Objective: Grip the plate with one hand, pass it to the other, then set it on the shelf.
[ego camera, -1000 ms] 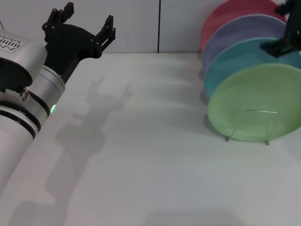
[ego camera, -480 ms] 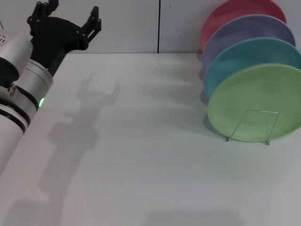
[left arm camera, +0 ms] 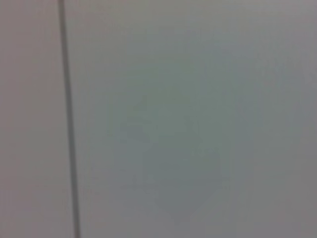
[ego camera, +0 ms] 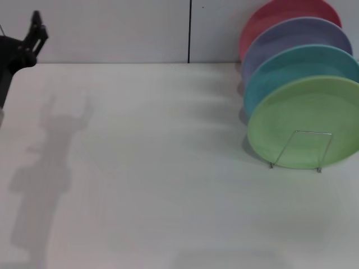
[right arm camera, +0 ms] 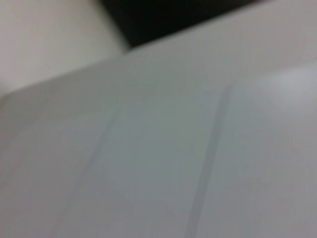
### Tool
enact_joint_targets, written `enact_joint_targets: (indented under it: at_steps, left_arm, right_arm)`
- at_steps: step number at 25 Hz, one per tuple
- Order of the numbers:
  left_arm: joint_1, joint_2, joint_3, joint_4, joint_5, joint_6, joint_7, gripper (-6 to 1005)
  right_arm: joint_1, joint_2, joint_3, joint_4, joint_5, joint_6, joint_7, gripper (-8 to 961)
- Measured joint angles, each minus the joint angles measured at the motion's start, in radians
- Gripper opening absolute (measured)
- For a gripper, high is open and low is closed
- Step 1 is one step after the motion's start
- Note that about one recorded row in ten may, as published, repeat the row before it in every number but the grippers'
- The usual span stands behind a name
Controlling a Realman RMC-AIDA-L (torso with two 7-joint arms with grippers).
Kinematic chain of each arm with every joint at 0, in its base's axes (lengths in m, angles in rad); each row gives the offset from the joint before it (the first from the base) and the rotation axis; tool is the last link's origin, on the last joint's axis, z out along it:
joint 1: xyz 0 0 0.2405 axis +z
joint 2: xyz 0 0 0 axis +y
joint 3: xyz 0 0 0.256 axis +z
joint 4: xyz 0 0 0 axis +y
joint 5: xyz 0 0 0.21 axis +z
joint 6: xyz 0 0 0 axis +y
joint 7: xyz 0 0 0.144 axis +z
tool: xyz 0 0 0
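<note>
I find no brand, label or lettering on anything here. In the head view, my left gripper (ego camera: 22, 42) sits at the far left edge at about ten o'clock, above the white table (ego camera: 146, 168); only one black finger and a bit of the body show, so I cannot tell how far it is spread, and nothing hangs from the part I can see. Its shadow lies on the table just below it. My right gripper is out of the head view altogether.

The light-green plate (ego camera: 305, 120) stands on edge at about three o'clock, in the silver wire rack (ego camera: 303, 147), whose front loop crosses the plate's lower face. Its face turns toward me and a little to the left, leaning back, so its flat runs roughly left to right across the table. It is the frontmost of a row: the teal plate (ego camera: 291, 64) is just behind it, then the lavender plate (ego camera: 291, 35), then the red plate (ego camera: 280, 14), each overlapping the next toward one o'clock.

My left wrist view shows only a plain grey wall (left arm camera: 198, 124) with a dark vertical seam (left arm camera: 68, 119). My right wrist view shows pale panels with faint seams (right arm camera: 208, 163) and a dark corner, too blurred to name. Neither shows plates or rack.
</note>
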Motion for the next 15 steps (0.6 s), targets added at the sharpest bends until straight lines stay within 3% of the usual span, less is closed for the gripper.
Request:
enact_joint_targets:
  at_steps: [1, 2, 3, 4, 5, 6, 8, 10, 14, 15]
  left_arm:
    - [0.005, 0.0, 0.001, 0.024, 0.001, 0.036, -0.015, 862]
    - [0.008, 0.001, 0.001, 0.04, 0.002, 0.064, -0.026, 862]
    - [0.01, 0.001, 0.001, 0.059, 0.002, 0.087, -0.033, 862]
    - [0.011, 0.001, 0.001, 0.077, 0.003, 0.108, -0.04, 862]
    - [0.012, 0.001, 0.0, 0.101, 0.003, 0.132, -0.051, 862]
    - [0.011, 0.001, -0.001, 0.114, 0.003, 0.146, -0.06, 862]
    - [0.007, 0.001, -0.007, 0.16, 0.003, 0.182, -0.092, 862]
    - [-0.002, 0.001, -0.011, 0.22, 0.003, 0.241, -0.119, 862]
    - [-0.018, 0.0, -0.011, 0.294, 0.004, 0.31, -0.151, 862]
    - [-0.041, -0.002, -0.011, 0.366, 0.004, 0.365, -0.182, 862]
  right_arm:
    - [-0.016, 0.0, -0.017, 0.084, 0.107, -0.048, -0.108, 766]
    - [-0.027, -0.003, -0.031, 0.26, 0.279, -0.146, -0.259, 766]
    - [-0.027, -0.003, -0.031, 0.26, 0.279, -0.146, -0.259, 766]
    - [-0.026, -0.005, -0.027, 0.341, 0.339, -0.183, -0.307, 766]
    - [-0.005, -0.008, 0.002, 0.524, 0.478, -0.245, -0.357, 766]
    - [0.011, -0.009, 0.022, 0.604, 0.531, -0.262, -0.365, 766]
    - [0.03, -0.011, 0.044, 0.682, 0.582, -0.28, -0.378, 765]
    - [0.091, -0.018, 0.14, 0.928, 0.671, -0.328, -0.433, 765]
    - [0.117, -0.02, 0.194, 1.051, 0.677, -0.345, -0.51, 765]
    - [0.133, -0.015, 0.224, 1.112, 0.695, -0.341, -0.583, 765]
